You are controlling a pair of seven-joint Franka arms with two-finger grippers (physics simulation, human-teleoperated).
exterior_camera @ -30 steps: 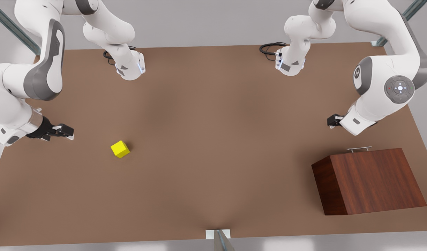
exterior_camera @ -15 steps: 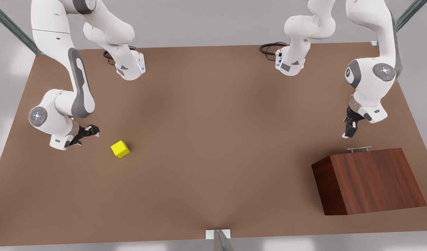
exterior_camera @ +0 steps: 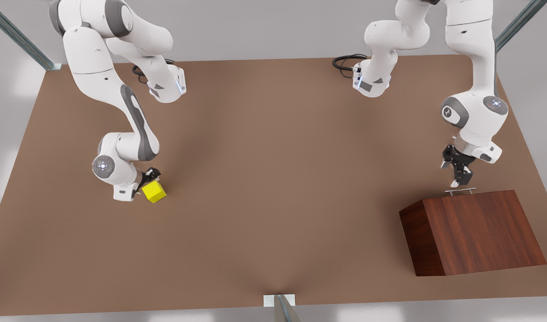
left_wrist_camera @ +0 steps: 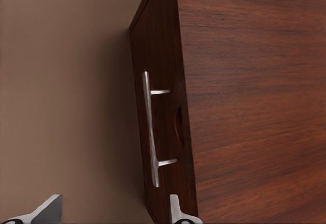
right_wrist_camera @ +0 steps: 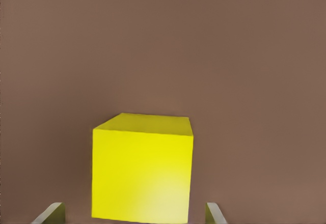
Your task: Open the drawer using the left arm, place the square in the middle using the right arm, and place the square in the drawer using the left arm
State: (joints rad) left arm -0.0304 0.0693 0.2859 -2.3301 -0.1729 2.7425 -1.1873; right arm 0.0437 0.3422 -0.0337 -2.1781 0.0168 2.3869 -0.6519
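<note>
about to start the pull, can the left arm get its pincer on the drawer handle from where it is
Probably yes: the left pincer hangs open just above the handle, fingertips spread to either side, and nothing lies between them.

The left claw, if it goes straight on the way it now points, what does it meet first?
Probably the silver handle of the drawer: the left claw, open, hangs just above it, fingertips straddling its end. Depth is unclear.

The drawer (exterior_camera: 461,194) sat closed in its slant-sided reddish-brown wooden cabinet at the front view's right, its silver bar handle (exterior_camera: 460,191) facing the far edge of the table. The square (exterior_camera: 153,191), a small bright yellow cube, rested flat on the brown tabletop at the front view's left, well apart from the cabinet.
</note>
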